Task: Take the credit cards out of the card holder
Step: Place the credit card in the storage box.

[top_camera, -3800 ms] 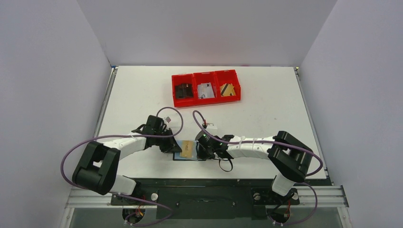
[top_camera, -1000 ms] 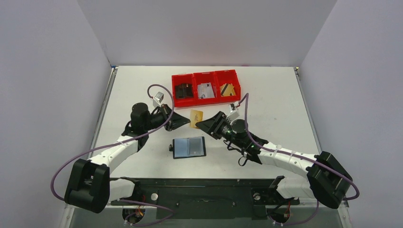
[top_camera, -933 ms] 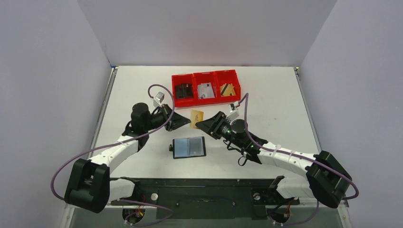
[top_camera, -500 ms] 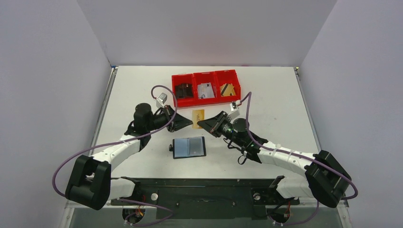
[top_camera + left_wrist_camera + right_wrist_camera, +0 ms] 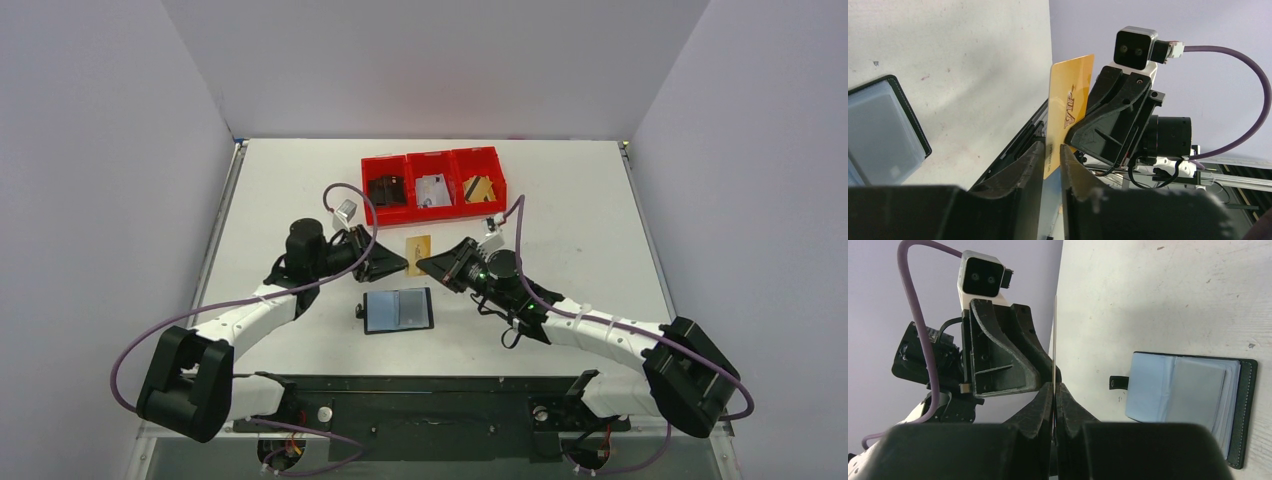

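One gold credit card [image 5: 418,247], seemingly thin, stiff and slick, best pinched at an edge: my right tool [image 5: 1054,390] clamps it shut; my left tool [image 5: 1052,152] stands slightly parted around it.

We see three red plastic bins [image 5: 435,213] set side by side toward the far edge of a white table [image 5: 290,180]. Pale grey walls [image 5: 100,150] close it in on three sides.
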Controlling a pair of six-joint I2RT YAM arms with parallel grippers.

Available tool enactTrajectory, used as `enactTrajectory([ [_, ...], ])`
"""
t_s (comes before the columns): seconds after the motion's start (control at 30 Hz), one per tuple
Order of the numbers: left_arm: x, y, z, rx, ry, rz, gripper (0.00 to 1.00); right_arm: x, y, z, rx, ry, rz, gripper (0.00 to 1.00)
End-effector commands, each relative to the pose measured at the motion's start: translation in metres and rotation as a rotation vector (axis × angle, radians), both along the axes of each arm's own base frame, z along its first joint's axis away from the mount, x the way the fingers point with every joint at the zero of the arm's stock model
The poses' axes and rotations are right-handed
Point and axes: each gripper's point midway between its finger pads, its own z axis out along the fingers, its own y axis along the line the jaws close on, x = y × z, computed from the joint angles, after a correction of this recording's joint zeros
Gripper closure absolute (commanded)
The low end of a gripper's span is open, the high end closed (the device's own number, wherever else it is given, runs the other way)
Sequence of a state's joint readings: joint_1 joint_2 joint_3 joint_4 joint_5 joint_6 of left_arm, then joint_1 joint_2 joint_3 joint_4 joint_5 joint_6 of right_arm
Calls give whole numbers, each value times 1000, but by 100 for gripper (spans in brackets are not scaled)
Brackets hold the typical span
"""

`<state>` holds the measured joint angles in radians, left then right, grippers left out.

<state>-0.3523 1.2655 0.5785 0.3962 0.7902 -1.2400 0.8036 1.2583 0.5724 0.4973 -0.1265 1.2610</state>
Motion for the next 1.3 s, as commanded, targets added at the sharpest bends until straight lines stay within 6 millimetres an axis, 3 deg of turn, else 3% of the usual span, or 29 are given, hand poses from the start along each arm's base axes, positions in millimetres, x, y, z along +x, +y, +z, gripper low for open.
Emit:
enactTrajectory([
  [0.0,-3,-6,23,-14,-87,-57,75,8,-8,15,-15,-52,-44,100],
  [0.2,-1,-6,22,6,-83,-52,56,9,-10,16,-34,-58,-51,100],
  [0.4,4,0,12,102,-82,-25,54,11,-18,19,-69,-68,-76,100],
  [0.57,9,18,-4,296,-68,43,52,18,-32,15,-125,-64,-115,100],
  [0.77,13,42,-8,476,-94,101,48,32,-57,9,-232,-63,-168,100],
  [0.83,13,46,-9,508,-99,104,48,41,-65,15,-273,-74,-185,100],
  [0.93,11,49,-13,532,-95,96,47,61,-87,8,-405,-56,-256,100],
  [1.17,3,52,-24,560,-90,65,47,111,-125,27,-621,-98,-340,100],
  [1.27,-1,54,-27,572,-91,53,47,135,-152,19,-734,-77,-391,100],
])
